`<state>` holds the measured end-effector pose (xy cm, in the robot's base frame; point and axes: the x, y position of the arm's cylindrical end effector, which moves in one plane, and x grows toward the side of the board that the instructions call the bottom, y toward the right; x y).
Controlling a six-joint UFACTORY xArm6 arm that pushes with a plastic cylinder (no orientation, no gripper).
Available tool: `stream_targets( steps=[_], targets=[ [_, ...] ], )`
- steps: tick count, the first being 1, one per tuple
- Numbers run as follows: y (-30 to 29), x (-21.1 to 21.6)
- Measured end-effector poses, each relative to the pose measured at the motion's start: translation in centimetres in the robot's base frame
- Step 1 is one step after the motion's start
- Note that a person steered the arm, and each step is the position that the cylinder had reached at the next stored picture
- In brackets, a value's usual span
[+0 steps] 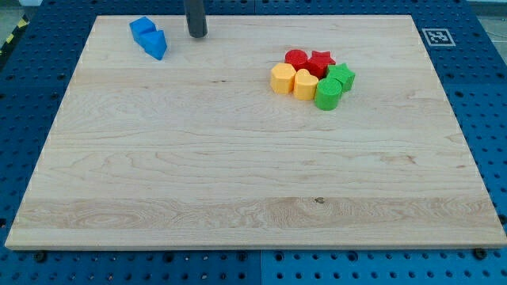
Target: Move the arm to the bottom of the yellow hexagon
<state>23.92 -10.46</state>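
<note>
The yellow hexagon (pixel 282 78) lies right of the board's centre, at the left end of a tight cluster. Touching it on its right is a second yellow block (pixel 306 83). Above them are a red round block (pixel 296 58) and a red star (pixel 320 62). At the cluster's right are a green round block (pixel 328 93) and a green star (pixel 342 77). My tip (pixel 197 35) stands near the view's top, well to the upper left of the yellow hexagon, apart from every block.
Two blue blocks (pixel 142 30) (pixel 156 43) lie touching near the board's top left, just left of my tip. The wooden board (pixel 238 182) sits on a blue perforated table, with a marker tag (pixel 436 36) at the top right.
</note>
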Motion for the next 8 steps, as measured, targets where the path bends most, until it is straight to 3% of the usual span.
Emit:
stream_targets(
  steps=[1, 3, 6, 8],
  targets=[
    [0.0, 0.0],
    [0.8, 4.3],
    [1.3, 5.5],
    [3.3, 9.7]
  ],
)
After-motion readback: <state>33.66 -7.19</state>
